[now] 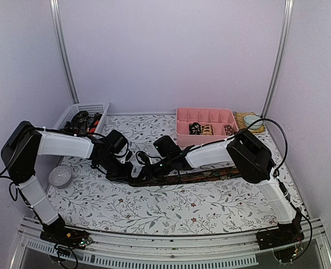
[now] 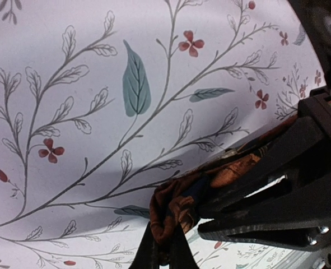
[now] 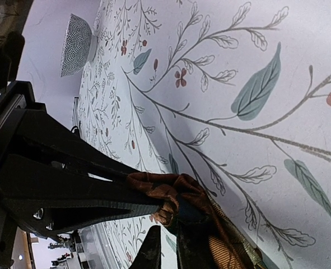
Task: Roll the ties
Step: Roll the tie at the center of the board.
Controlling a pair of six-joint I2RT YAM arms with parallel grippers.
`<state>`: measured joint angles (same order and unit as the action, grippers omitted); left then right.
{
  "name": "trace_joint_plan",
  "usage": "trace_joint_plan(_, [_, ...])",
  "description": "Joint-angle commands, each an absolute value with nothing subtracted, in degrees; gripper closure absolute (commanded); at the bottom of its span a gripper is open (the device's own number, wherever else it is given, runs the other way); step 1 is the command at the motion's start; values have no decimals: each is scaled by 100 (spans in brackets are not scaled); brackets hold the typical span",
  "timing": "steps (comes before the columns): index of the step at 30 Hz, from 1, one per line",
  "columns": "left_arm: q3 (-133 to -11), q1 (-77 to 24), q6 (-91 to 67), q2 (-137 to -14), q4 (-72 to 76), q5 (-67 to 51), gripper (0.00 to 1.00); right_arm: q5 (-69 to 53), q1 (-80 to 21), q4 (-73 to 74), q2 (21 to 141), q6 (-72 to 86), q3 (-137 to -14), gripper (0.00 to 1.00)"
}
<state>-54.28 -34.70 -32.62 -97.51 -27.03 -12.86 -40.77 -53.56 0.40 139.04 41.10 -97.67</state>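
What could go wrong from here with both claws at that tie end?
1. Left claw pinches the bunched end of the brown tie, right claw part open beside it, tips nearly touching; they could collide.
2. That end looks crumpled, not coiled, so the roll may come out loose.
3. The tail lies under the right arm and may snag.

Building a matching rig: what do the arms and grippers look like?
The left arm and right arm have white links, boxy black joints and loose black cables. The left gripper and right gripper are matte black, with flat tapering fingers and silver screws.
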Motion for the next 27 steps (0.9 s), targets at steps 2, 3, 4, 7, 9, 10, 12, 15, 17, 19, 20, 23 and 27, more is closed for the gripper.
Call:
trace_joint_plan(2, [-5540, -3428, -3266, -9664, -2557, -1537, 90, -3942, -5305, 256, 14508, 4109, -9791, 89])
trace_joint_plan(3, [-5510, -3420, -3292, -9631, -2500, -1566, 86, -3971, -5302, 208, 14510, 4119, -9745, 89])
trace_joint_plan(4, [-5484, -3419, -3326, -9592, -2444, -1592, 81, -3999, -5288, 162, 14517, 4173, -9702, 89])
trace_joint_plan(7, [-5305, -3402, -3471, -9473, -2207, -1658, 72, -4115, -5242, 34, 14549, 4269, -9598, 90])
trace_joint_plan(9, [-5160, -3393, -3582, -9356, -1972, -1642, 66, -4198, -5224, -60, 14569, 4351, -9544, 90])
trace_joint_plan(10, [-5059, -3386, -3651, -9284, -1855, -1624, 63, -4225, -5210, -104, 14579, 4370, -9520, 91])
trace_joint_plan(12, [-4823, -3369, -3769, -9120, -1514, -1630, 60, -4301, -5203, -185, 14610, 4439, -9486, 91])
trace_joint_plan(15, [-4428, -3328, -4003, -8978, -925, -1792, 57, -4387, -5194, -282, 14653, 4526, -9452, 91])
trace_joint_plan(17, [-4216, -3293, -4167, -9005, -646, -1964, 57, -4428, -5181, -332, 14680, 4565, -9433, 91])
trace_joint_plan(19, [-4045, -3283, -4310, -9034, -494, -2025, 57, -4478, -5174, -379, 14695, 4630, -9419, 92])
trace_joint_plan(20, [-3993, -3287, -4354, -9044, -459, -2016, 57, -4488, -5176, -404, 14695, 4651, -9406, 91])
trace_joint_plan(23, [-3891, -3287, -4431, -9015, -420, -1908, 57, -4513, -5153, -446, 14700, 4692, -9382, 91])
trace_joint_plan(27, [-3713, -3287, -4564, -8952, -173, -1847, 56, -4535, -5135, -473, 14695, 4732, -9356, 92])
